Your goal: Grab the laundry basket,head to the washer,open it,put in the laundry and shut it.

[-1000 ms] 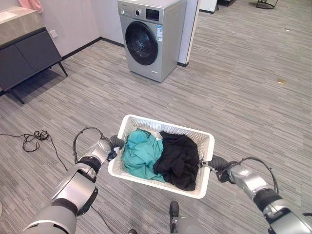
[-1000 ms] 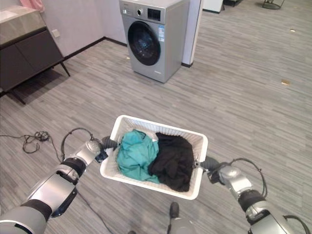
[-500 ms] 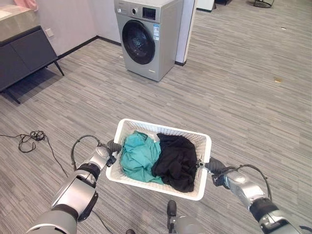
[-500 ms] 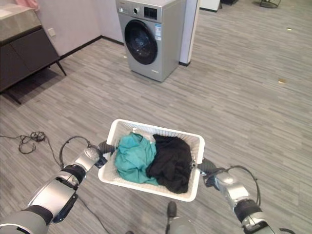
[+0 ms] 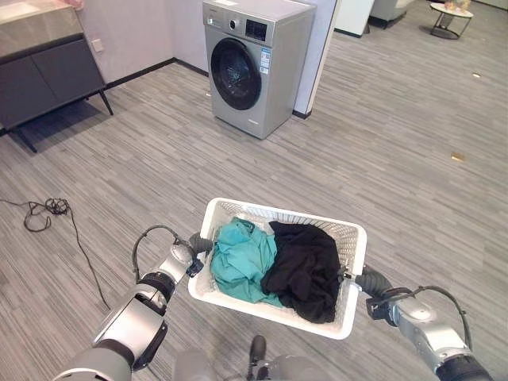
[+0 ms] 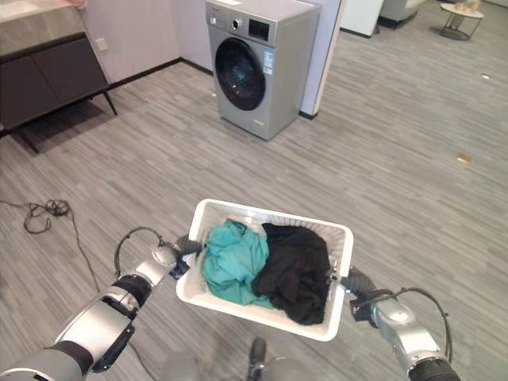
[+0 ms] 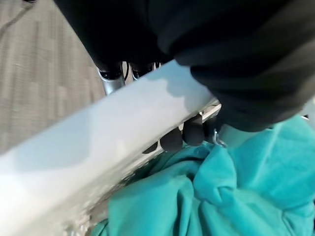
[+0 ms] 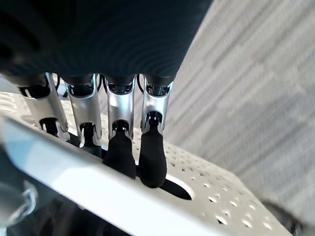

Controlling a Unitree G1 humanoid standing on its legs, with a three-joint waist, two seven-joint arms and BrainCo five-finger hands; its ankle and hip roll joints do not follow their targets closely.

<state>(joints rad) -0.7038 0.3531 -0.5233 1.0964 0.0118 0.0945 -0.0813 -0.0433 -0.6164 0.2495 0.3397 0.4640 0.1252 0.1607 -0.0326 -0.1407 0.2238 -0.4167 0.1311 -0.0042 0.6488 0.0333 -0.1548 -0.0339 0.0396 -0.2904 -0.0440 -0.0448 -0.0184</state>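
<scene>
With the left hand (image 5: 193, 248) and right hand (image 5: 371, 281) hooked through the white laundry basket (image 5: 329, 324) handles, the upper-centre washer (image 5: 255, 63) has shifted right and looms slightly larger, so the approach continues.

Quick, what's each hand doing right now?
Left hand: shut on the basket, fingers hooked through its handle slot.
Right hand: shut on the basket, fingers hooked through its handle slot.

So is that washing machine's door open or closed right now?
Closed. The washer's round dark door sits flush against its front, while the laundry basket is some way short of it.
</scene>
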